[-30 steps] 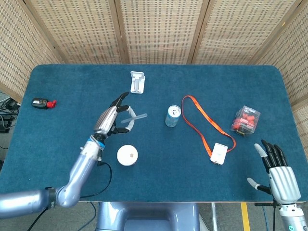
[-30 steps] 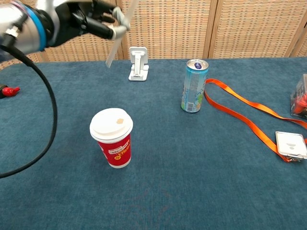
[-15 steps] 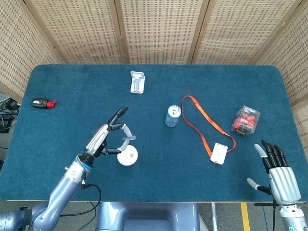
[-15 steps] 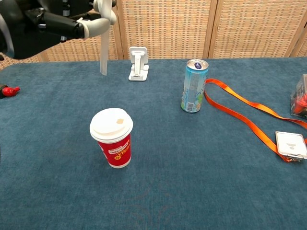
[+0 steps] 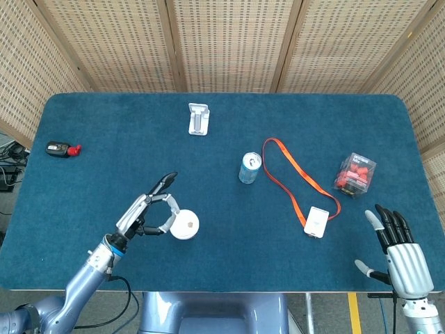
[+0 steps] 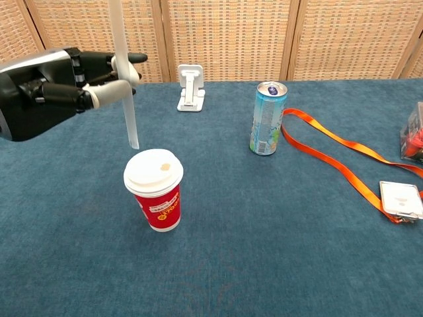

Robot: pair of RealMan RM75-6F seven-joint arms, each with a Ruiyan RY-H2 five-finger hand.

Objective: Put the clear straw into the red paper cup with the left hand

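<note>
The blue table [image 6: 277, 251] stood by woven walls. The left hand [image 6: 63, 89] pinched the clear straw [image 6: 124, 79] upright, its tip just above the lid of the red paper cup [image 6: 157, 198] and a bit to one side, so it was not in yet. The straw looked thin, long and see-through, and the right hand [image 5: 400, 247] waited far off with its fingers spread, holding nothing.

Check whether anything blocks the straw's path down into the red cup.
Only the cup's own white lid. The left hand holds the straw upright, its tip just above the lid's rim, left of the small opening. Nothing else stands between straw and red cup.
</note>
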